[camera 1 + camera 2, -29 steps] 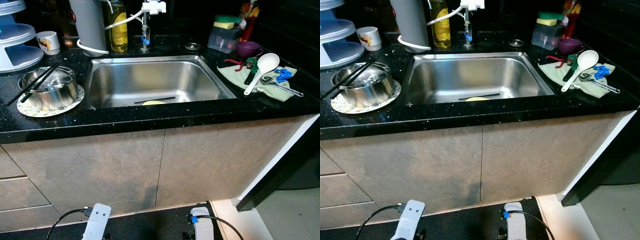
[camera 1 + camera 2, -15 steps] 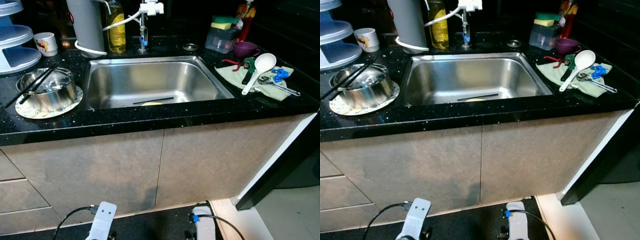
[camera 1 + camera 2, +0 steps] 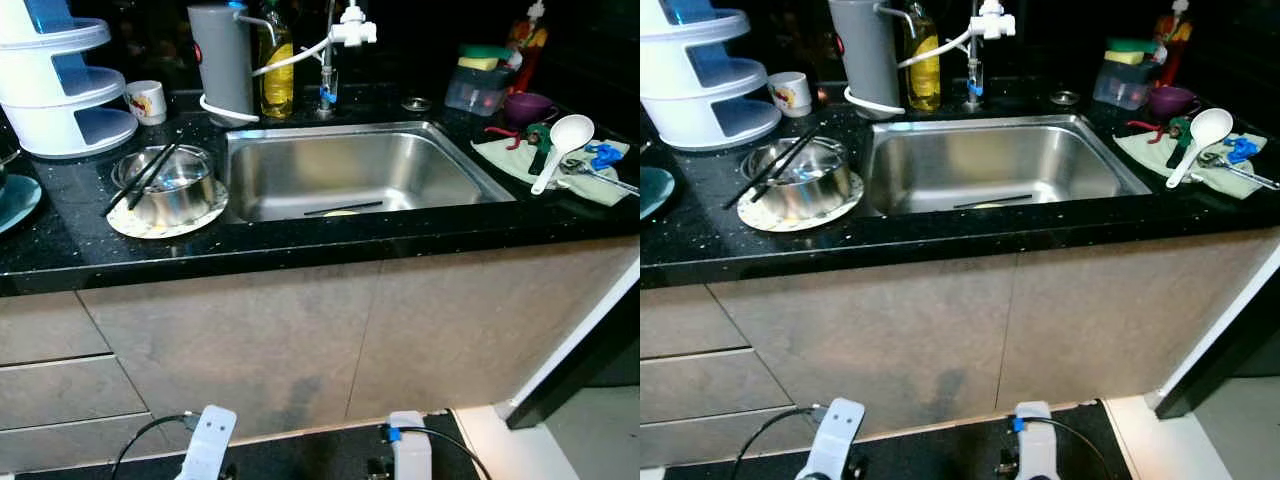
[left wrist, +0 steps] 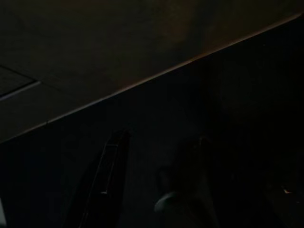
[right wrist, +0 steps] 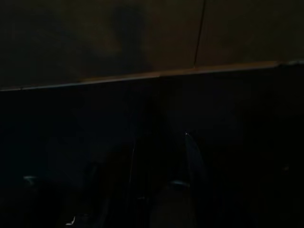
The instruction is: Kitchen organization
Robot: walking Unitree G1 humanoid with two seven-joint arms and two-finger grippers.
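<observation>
two chopsticks (image 3: 145,176) across bowl (image 3: 172,187), beside sink (image 3: 255,170), near counter edge (image 3: 300,252)

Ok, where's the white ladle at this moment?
The white ladle lies on the green cloth on the counter, right of the sink, beside the purple cup.

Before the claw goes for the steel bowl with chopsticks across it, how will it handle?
The steel bowl looks thin-walled and shiny, so probably light and slippery at the rim. The black chopsticks lie loose across its top, so they would likely slide or roll off if it tilts. It sits on a patterned plate, so a push may drag the plate too.
</observation>
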